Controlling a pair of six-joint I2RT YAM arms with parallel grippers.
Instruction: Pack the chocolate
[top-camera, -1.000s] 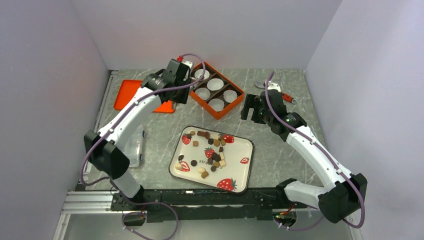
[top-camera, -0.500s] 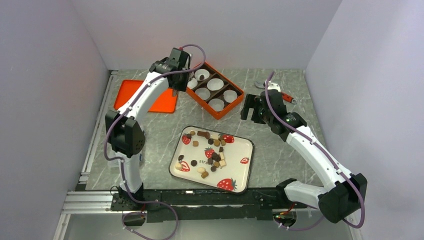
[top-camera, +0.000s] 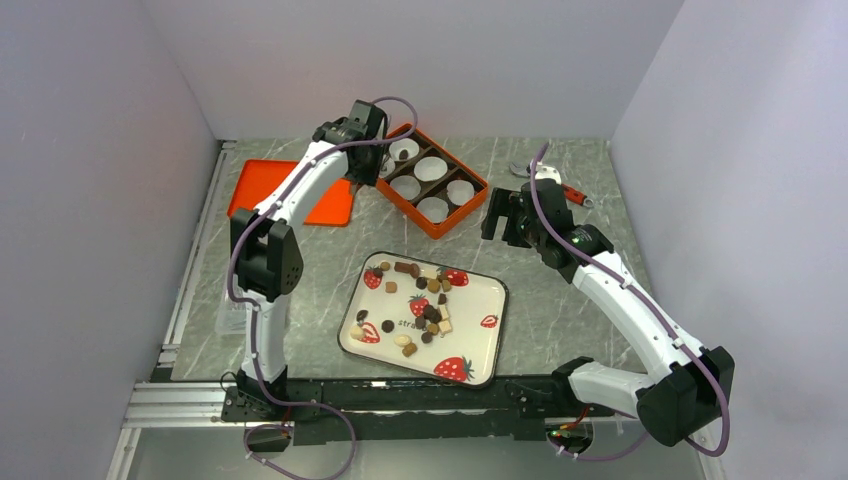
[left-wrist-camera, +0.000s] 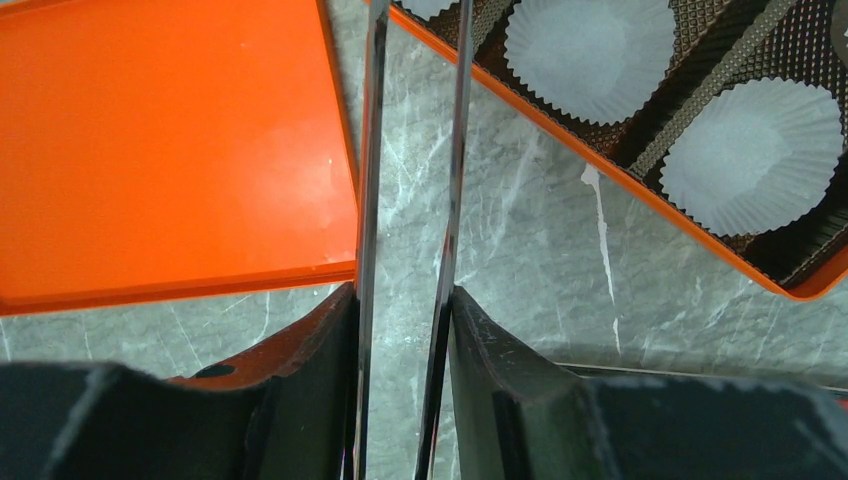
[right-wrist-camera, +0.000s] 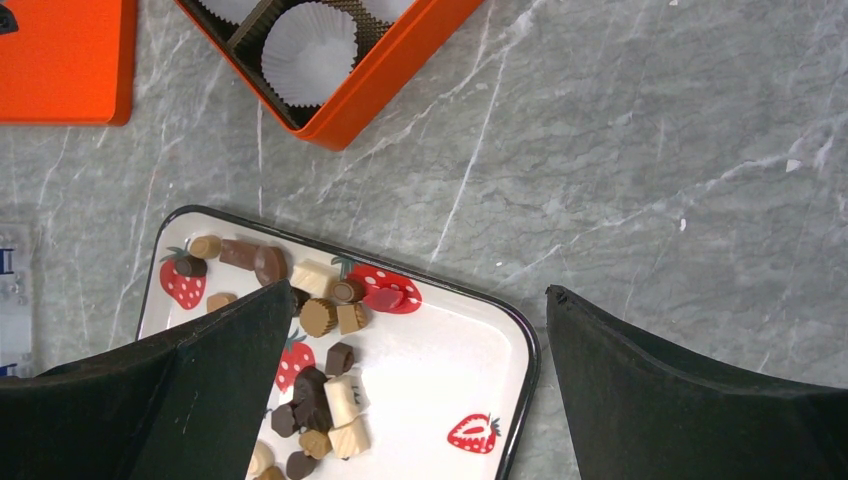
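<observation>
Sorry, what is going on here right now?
The left gripper holds tweezers beside the orange box. One dark chocolate sits in the box's far paper cup; the other visible cups are empty. The rest of the chocolate lies on the strawberry tray. The right gripper hovers open above bare table beyond the tray, holding nothing.

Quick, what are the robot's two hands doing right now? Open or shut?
Left gripper: shut on the metal tweezers.
Right gripper: open, holding nothing.

Grey marble table (top-camera: 553, 318), pale lilac walls (top-camera: 450, 60)
</observation>
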